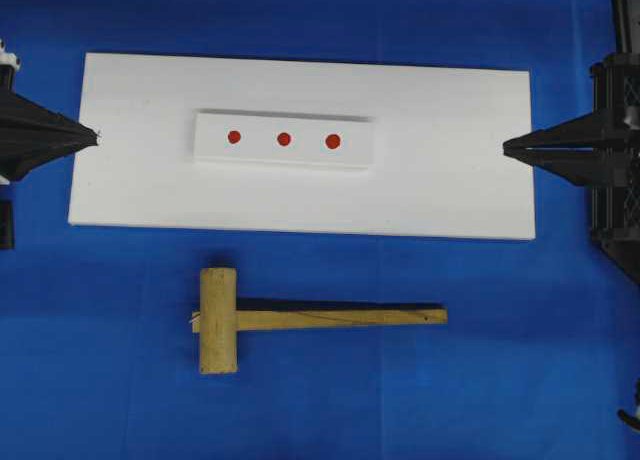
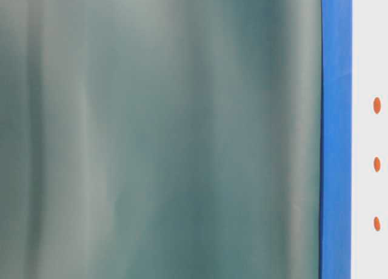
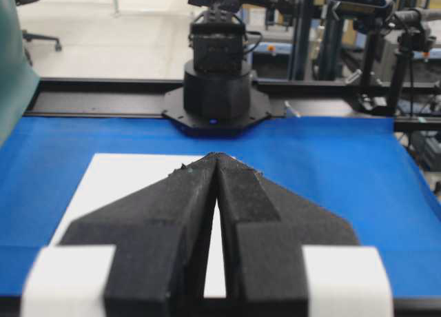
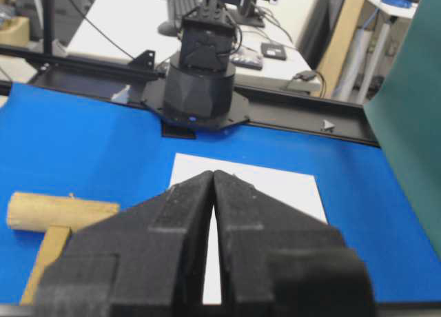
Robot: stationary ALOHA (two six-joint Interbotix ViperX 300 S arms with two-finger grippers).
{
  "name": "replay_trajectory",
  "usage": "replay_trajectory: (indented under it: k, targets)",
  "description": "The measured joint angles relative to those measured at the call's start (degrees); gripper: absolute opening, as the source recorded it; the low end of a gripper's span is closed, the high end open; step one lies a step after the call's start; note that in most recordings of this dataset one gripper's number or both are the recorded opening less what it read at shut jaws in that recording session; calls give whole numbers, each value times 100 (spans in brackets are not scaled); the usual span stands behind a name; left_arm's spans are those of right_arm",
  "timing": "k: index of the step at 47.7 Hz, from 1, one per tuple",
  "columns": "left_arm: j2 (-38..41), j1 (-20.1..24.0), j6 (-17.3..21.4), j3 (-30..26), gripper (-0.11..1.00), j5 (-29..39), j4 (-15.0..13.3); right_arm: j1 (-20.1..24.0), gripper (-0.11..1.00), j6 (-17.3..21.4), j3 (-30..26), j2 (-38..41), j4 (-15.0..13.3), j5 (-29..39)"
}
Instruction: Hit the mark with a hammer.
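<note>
Overhead, you see a blue tabletop point(image 1: 120, 400) carrying a large white board point(image 1: 440, 180). A smaller raised white strip point(image 1: 285, 160) lies on the board, left of its middle, with three red dots in a row along it. The mark point(image 1: 333, 141) is the rightmost dot in that view and a shade bigger than the other two dots point(image 1: 234, 136) point(image 1: 284, 138).

The hammer point(image 1: 232, 320) lies flat on the blue cloth, just in front of the board's near edge and not touching it. Its thick cylindrical head sits to the left, and its flat handle runs out to the right. Nothing is gripping it.

Your left hand point(image 1: 97, 135) points in from the left edge, with its tip at the board's left rim. In the left wrist view the fingers point(image 3: 186, 200) meet at their tips, so it is closed and empty. Your right hand point(image 1: 505, 148) points in from the right, over the board's right end. Its fingers point(image 4: 238, 207) are pressed together too, holding nothing. Both hands are well apart from the hammer and the mark.

The right wrist view catches the hammer head low on its left side. The table-level view is mostly filled by a blurred green curtain point(image 2: 157, 133), with the three dots down its right edge; you can't tell there which is biggest.
</note>
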Motion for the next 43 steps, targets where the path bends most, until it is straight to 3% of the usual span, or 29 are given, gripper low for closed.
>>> replay_trajectory:
  k: [5,15,29,34,43]
  targets:
    - [-18,0,0,0,0,70,-26,281,-6,44,-44,176,9,9]
    - [-18,-9,-18,9,0,141,-53,1081,-6,343,-457,1028,79,167]
    - [-26,0,-18,26,0,141,-62,1178,0,940,-1046,2487,114,325]
    - [-26,-9,-18,53,0,141,-62,1204,16,1072,-1266,3023,114,325]
    - [-18,-9,-18,105,0,141,-62,1318,72,1266,-1714,4025,149,334]
